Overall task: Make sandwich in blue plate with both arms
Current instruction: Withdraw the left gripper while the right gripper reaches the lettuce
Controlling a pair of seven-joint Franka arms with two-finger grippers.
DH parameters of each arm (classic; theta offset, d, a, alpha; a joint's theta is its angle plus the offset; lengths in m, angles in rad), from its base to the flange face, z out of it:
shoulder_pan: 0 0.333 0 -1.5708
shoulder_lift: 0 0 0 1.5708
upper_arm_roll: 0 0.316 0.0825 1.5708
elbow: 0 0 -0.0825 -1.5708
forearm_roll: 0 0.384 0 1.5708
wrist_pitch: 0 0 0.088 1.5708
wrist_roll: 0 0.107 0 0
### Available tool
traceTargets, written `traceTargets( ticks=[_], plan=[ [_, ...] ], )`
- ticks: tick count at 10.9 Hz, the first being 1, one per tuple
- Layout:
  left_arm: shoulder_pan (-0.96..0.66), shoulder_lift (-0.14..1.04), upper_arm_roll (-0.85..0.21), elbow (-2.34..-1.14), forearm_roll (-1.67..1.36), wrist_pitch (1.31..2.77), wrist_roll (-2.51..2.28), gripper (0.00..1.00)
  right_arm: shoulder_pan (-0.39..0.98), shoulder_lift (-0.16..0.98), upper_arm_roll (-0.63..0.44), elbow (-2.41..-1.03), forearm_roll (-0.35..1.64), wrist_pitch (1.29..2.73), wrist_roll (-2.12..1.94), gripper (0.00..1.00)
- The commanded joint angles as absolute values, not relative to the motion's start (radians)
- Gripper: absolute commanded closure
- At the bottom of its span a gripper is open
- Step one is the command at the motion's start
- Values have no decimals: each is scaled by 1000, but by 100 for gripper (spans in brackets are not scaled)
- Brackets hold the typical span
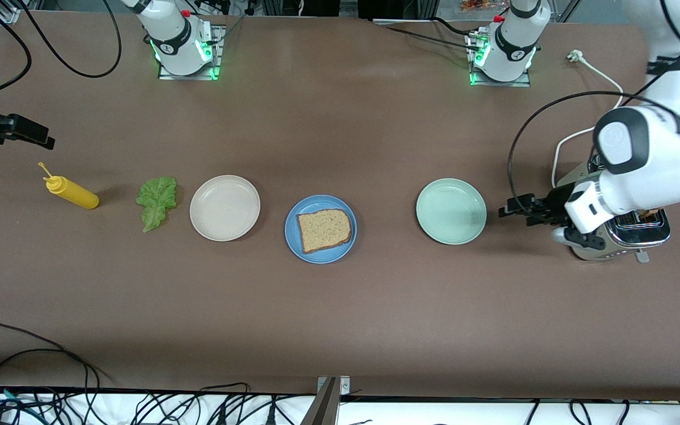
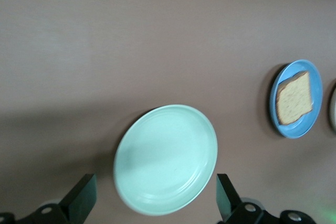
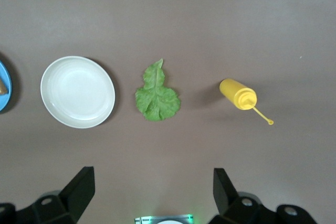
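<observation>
The left gripper (image 1: 508,208) is hanging with its fingers spread wide and empty, just beside the mint plate (image 1: 451,211), in front of the toaster (image 1: 641,227) at that arm's end of the table. The right gripper (image 3: 152,192) is hovering with fingers apart too, over bare table near the mustard bottle (image 1: 71,192). The lettuce leaf (image 1: 156,200) is lying with its long axis running toward the camera, between bottle and cream plate (image 1: 225,207), so I'd reckon the right arm is nearer it. The blue plate (image 1: 301,242) is sitting mid-table, holding one bread slice (image 1: 324,229).
</observation>
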State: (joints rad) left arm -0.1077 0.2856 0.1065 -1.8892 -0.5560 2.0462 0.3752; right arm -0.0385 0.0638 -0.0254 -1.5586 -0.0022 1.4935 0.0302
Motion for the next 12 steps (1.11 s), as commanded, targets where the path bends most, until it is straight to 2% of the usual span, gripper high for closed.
traceTargets(
  ticks=[1,3,8,12],
  plan=[
    [-111,235,106,-1803,-315,1917,272,0,-23,144,-31,-1572,-2,1448,21,0],
    [-89,219,91,-1732,-214,1791,203,0,-23,169,-31,-1652,-5,1532,21,0],
    [-31,135,34,-1718,-45,1711,163,0,-26,176,-37,-1986,-9,1964,-73,0],
    [18,69,-38,-1709,47,1675,126,0,-44,314,-46,-2025,-8,2084,-124,0]
  ],
)
